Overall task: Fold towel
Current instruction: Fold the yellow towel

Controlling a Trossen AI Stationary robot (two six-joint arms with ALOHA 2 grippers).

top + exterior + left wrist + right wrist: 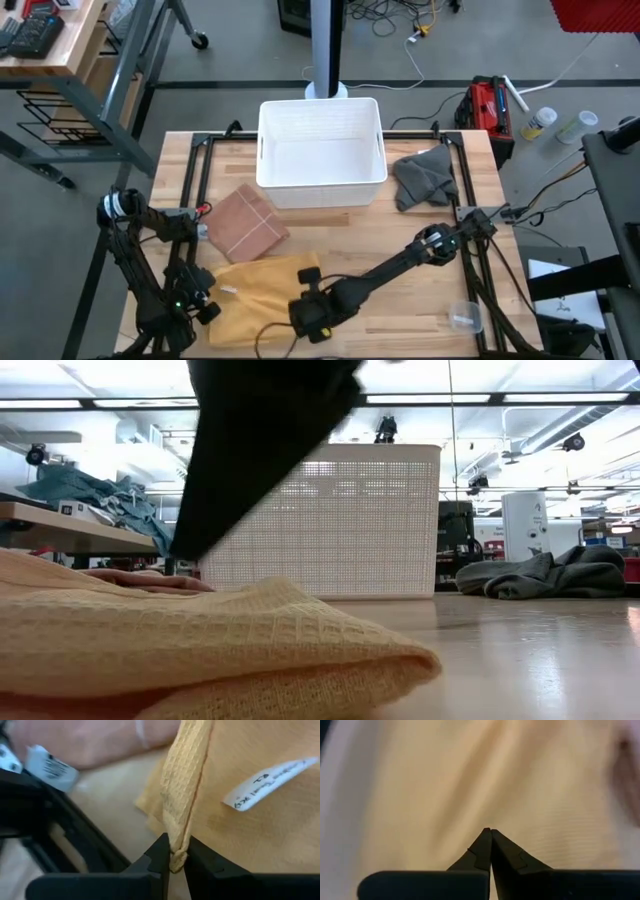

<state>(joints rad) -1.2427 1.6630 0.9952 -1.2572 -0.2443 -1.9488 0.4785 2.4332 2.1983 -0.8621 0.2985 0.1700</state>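
Start at your left: the left gripper sits low at the table's front-left, and its two fingers are clamped on a bunched edge of the yellow towel. From the left wrist view you see that pinched fold rising between the fingertips, with a white label lying on the cloth beside it. The towel itself lies spread and rumpled on the wooden table near the front edge, between the two grippers.

Just behind it rests a folded pink cloth, partly touching the towel's back edge. Further back stands the white basket, centred at the table's rear.

Moving right, your right gripper reaches across from the right side and hovers over the towel's right end; its fingertips meet with nothing between them, yellow weave filling the view beneath. At the back right a crumpled grey cloth lies beside the basket, well apart from the towel.
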